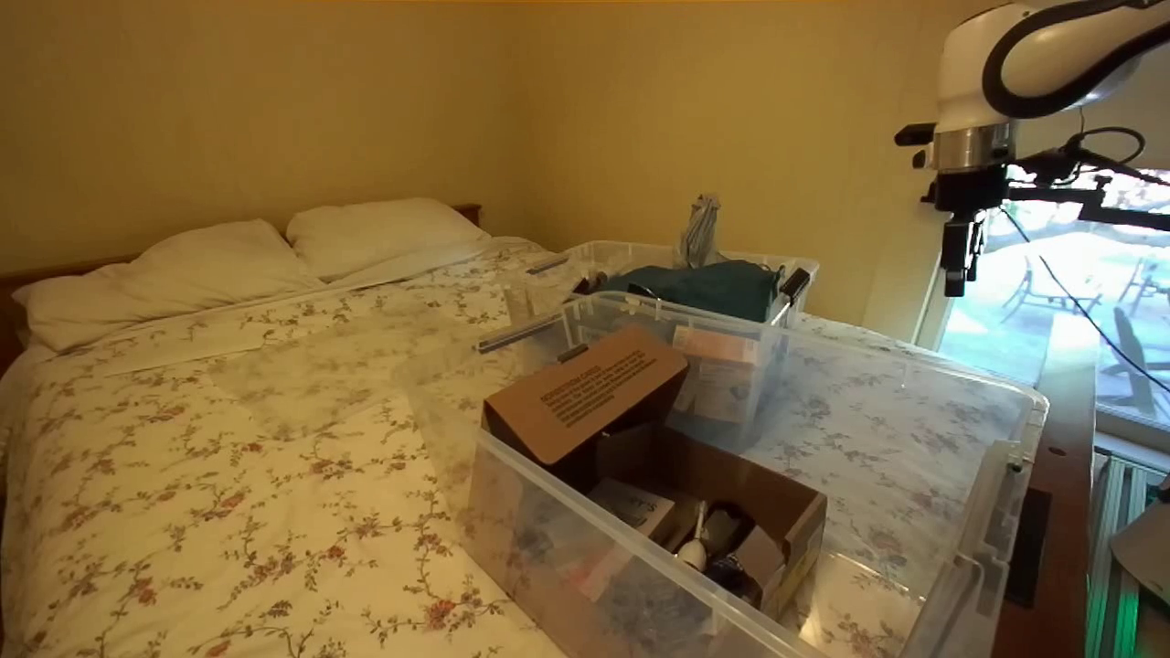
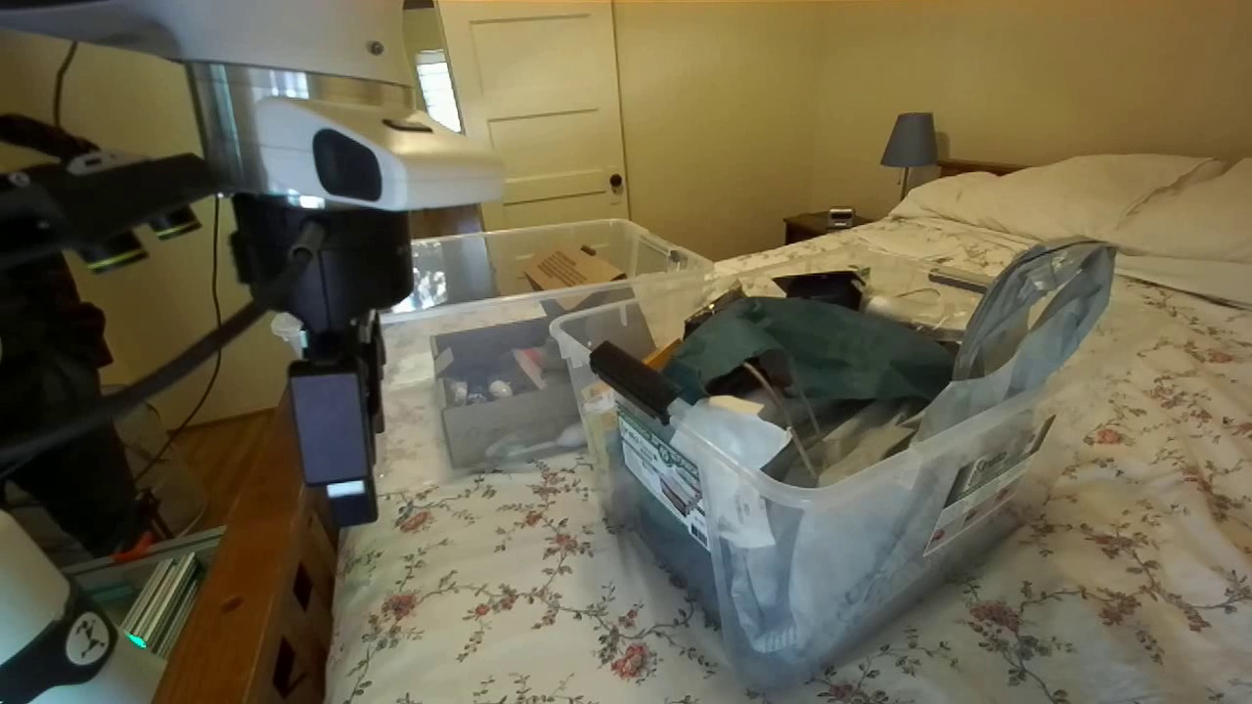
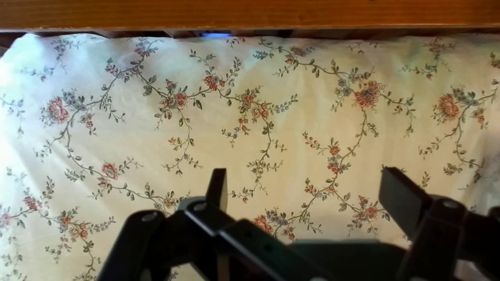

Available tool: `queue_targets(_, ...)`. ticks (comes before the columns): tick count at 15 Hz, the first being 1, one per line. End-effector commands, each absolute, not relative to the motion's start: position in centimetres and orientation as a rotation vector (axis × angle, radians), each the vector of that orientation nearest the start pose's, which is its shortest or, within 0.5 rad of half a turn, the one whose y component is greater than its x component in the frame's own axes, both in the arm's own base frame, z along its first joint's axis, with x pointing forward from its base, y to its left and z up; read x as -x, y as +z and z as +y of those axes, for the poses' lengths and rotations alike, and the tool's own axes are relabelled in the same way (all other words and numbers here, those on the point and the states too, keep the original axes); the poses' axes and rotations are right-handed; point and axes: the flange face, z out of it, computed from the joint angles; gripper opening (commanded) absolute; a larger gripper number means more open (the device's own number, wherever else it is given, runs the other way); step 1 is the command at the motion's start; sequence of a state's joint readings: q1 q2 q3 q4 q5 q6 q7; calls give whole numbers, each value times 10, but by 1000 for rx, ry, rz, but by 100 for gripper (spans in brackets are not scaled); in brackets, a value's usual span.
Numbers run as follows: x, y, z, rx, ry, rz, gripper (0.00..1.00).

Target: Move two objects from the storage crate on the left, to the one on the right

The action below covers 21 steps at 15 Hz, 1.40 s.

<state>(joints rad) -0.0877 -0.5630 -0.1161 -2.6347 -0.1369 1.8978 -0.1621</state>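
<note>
A large clear crate (image 1: 585, 504) stands on the bed; it also shows in an exterior view (image 2: 528, 229). It holds an open cardboard box (image 1: 585, 393) with a small white box (image 1: 635, 507) and other small items inside. A smaller clear crate (image 2: 831, 548) stands beside it, heaped with a dark green cloth (image 2: 812, 347), a grey bag (image 2: 1037, 303) and other items. My gripper (image 1: 955, 283) hangs above the bed's foot edge, apart from both crates. In the wrist view the gripper (image 3: 310, 189) is open and empty, its fingers wide apart over the floral sheet.
A wooden bed rail (image 3: 250, 15) runs along the bed's foot; it also shows in an exterior view (image 2: 225, 587). Black handles (image 2: 631, 376) stick up on the smaller crate's rim. The grey bag rises above that rim. Pillows (image 1: 384, 238) lie at the bed's head.
</note>
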Motion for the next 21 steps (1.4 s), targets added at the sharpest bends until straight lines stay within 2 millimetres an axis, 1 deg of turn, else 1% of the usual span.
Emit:
queue_targets(1, -338, 420, -45, 3169, 183, -314, 100)
queue_targets(3, -340, 434, -16, 3165, 123, -463, 100)
queue_targets(5, -340, 446, 20, 3152, 76, -628, 100)
queue_targets(6, -338, 453, 44, 3144, 63, -721, 100)
queue_targets(7, -337, 458, 63, 3133, 41, -810, 100)
queue_targets(8, -335, 464, 91, 3122, 21, -901, 100)
queue_targets(9, -333, 469, 112, 3101, -2, -989, 100)
queue_targets(11, -326, 473, 162, 3050, -41, -1176, 100)
queue_targets(12, -321, 472, 188, 3014, -54, -1264, 100)
queue_targets(15, -310, 466, 248, 2890, -127, -1517, 100)
queue_targets(16, -309, 460, 269, 2843, -144, -1598, 100)
queue_targets(18, -312, 450, 302, 2743, -152, -1749, 100)
queue_targets(19, -316, 444, 314, 2693, -137, -1821, 100)
queue_targets(20, -321, 439, 318, 2643, -113, -1882, 100)
queue_targets(21, -301, 448, 300, 2744, -161, -1786, 100)
